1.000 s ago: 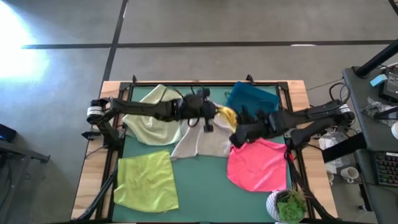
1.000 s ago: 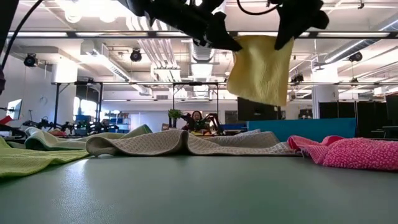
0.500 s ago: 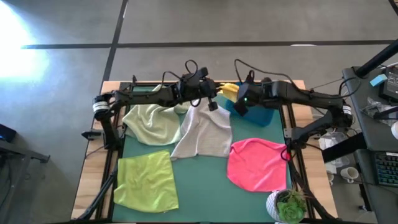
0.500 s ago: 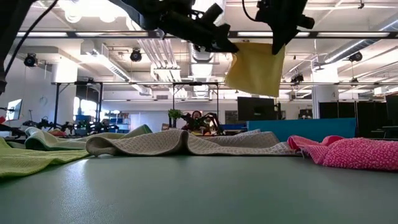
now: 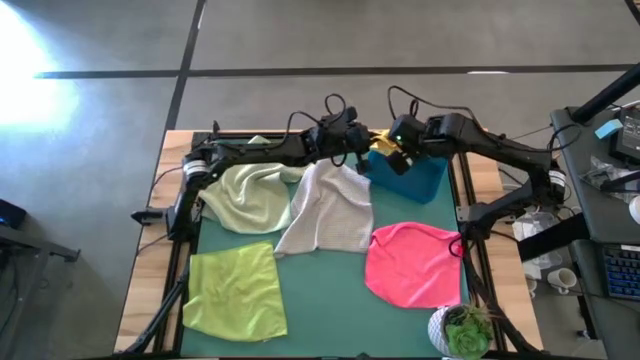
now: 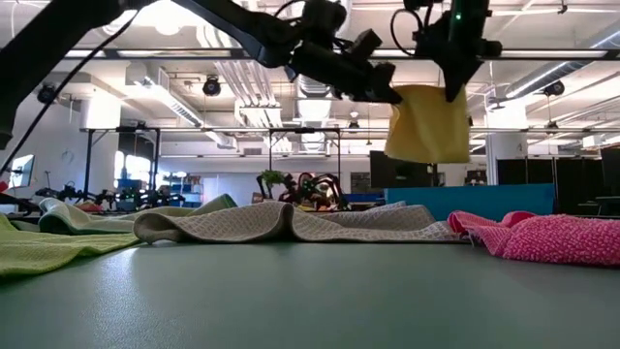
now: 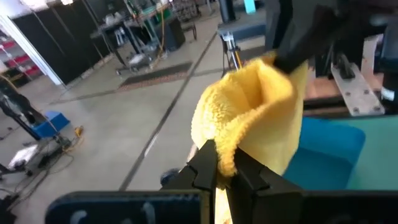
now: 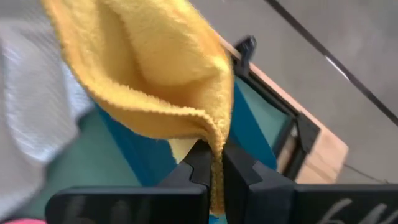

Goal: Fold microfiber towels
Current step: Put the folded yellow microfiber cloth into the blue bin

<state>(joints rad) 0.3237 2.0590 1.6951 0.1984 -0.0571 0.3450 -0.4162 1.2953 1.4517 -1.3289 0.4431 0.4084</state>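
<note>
The yellow towel (image 5: 383, 143) hangs in the air at the table's far side, above the blue bin (image 5: 418, 180). My left gripper (image 5: 362, 142) and my right gripper (image 5: 400, 152) are both shut on it, close together. In the low view it droops as a narrow flap (image 6: 427, 123) under both grippers. The pale green towel (image 5: 245, 195), the light grey towel (image 5: 325, 210), the lime green towel (image 5: 235, 290) and the hot pink towel (image 5: 415, 262) lie on the green mat. My left gripper pinches a bunched edge of the yellow towel (image 7: 227, 151) between its two fingers, coming nearly level from the table's left. The cloth bulges beyond the fingertips, clear of the table. My right gripper pinches the towel's hemmed edge (image 8: 215, 134) between its two fingers, slanting down from the right. The cloth sags between the two grips and hangs over the bin.
The blue bin stands at the mat's far right corner. A potted plant (image 5: 462, 330) sits at the near right corner. Bare mat (image 5: 330, 300) lies between the lime green and pink towels. A desk with equipment (image 5: 610, 200) stands beyond the table's right edge.
Both grippers have carried the yellow towel toward the table's far edge and somewhat right, from over the grey towel to above the blue bin. They have drawn closer together, so the towel hangs narrower and more bunched. Both stay shut on it.
</note>
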